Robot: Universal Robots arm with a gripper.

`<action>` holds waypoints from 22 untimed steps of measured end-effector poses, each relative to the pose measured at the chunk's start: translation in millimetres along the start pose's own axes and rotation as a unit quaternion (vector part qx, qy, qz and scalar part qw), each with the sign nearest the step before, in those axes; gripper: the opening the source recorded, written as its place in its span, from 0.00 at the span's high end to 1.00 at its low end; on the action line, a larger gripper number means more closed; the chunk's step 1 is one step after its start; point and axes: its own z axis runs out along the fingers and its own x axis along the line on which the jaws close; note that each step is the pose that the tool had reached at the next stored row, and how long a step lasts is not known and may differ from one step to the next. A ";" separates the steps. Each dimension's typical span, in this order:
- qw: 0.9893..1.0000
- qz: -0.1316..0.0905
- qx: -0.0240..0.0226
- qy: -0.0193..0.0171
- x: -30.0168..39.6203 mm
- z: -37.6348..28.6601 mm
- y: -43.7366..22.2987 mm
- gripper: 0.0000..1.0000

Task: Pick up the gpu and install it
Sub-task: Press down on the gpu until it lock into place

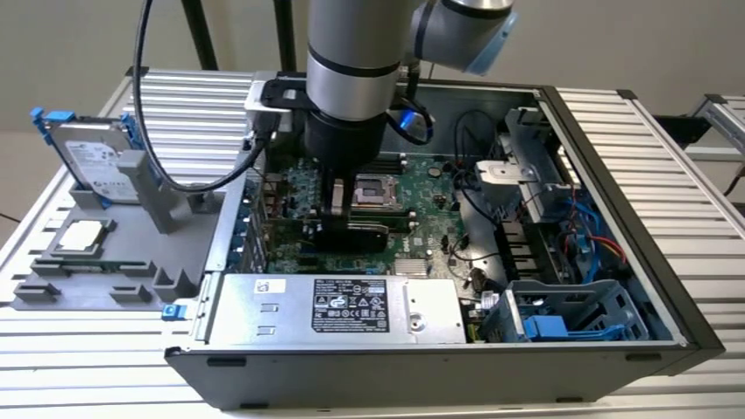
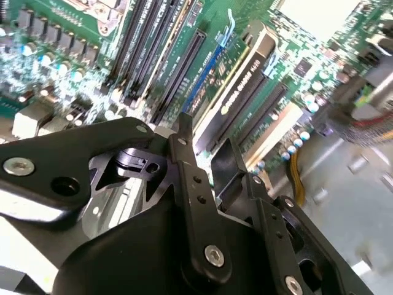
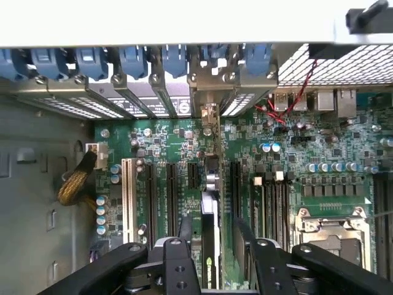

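On the exterior view's left, a grey fixture tray (image 1: 105,275) rests on the slatted table (image 1: 652,157). It carries one silver hard drive (image 1: 96,168) standing upright in a blue frame and one square processor chip (image 1: 80,236) lying flat nearer the front.

Beside the tray, toward the exterior view's right, stands one open computer case (image 1: 605,345). One silver power supply (image 1: 338,307) occupies its front edge. One green motherboard (image 1: 434,229) lies on the case floor, with one empty processor socket (image 1: 382,192) near its middle.

The single arm (image 1: 349,61) descends into the case. Its gripper (image 1: 340,218) sits low over the motherboard, next to the socket. The gpu (image 1: 355,234) stands on edge directly beneath it, black cooler face showing, down at the board.

In the first wrist view, the two black fingers (image 3: 178,270) straddle the gpu (image 3: 209,227), which runs edge-on up to the slot brackets at the rear wall. In the second wrist view, the gpu (image 2: 242,83) stands upright among the expansion slots. Whether the fingers press the card or stand just clear of it cannot be determined.

On the exterior view's right, one blue drive cage (image 1: 570,319) fills the case's front corner.
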 end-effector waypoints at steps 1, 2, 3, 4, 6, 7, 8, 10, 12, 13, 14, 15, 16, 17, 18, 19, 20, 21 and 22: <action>1.000 0.000 0.000 0.000 0.0 -2.2 0.2 0.00; 1.000 0.000 0.000 0.000 -0.1 -4.4 0.3 0.00; 1.000 0.000 0.000 0.000 -0.1 -6.7 0.5 0.00; 1.000 0.000 0.000 0.000 -0.2 -8.2 0.6 0.00; 1.000 0.000 0.000 0.000 -0.2 -8.9 0.7 0.00; 1.000 0.000 0.000 0.000 -0.2 -8.9 0.7 0.00; 1.000 0.000 0.000 0.000 -0.2 -8.9 0.7 0.00; 1.000 0.000 0.000 0.000 -0.2 -9.0 0.7 0.00; 1.000 0.000 0.000 0.000 -0.2 -9.0 0.7 0.00; 1.000 0.000 0.000 0.000 -0.2 -9.0 0.7 0.00; 1.000 0.000 0.000 0.000 -0.2 -9.0 0.7 0.00; 1.000 0.000 0.000 0.000 -0.2 -9.0 0.8 0.00; 1.000 0.000 0.000 0.000 -0.2 -9.0 0.8 0.00; 1.000 0.000 0.000 0.000 -0.2 -9.0 0.7 0.00; 1.000 0.000 0.000 0.000 -0.2 -9.0 0.7 1.00; 1.000 0.000 0.000 0.000 -0.2 -9.0 0.7 1.00; 1.000 0.000 0.000 0.000 -0.2 -9.0 0.7 1.00; 1.000 0.000 0.001 0.000 -0.2 -9.0 0.7 1.00; 1.000 0.000 0.001 0.000 -0.2 -9.0 0.7 1.00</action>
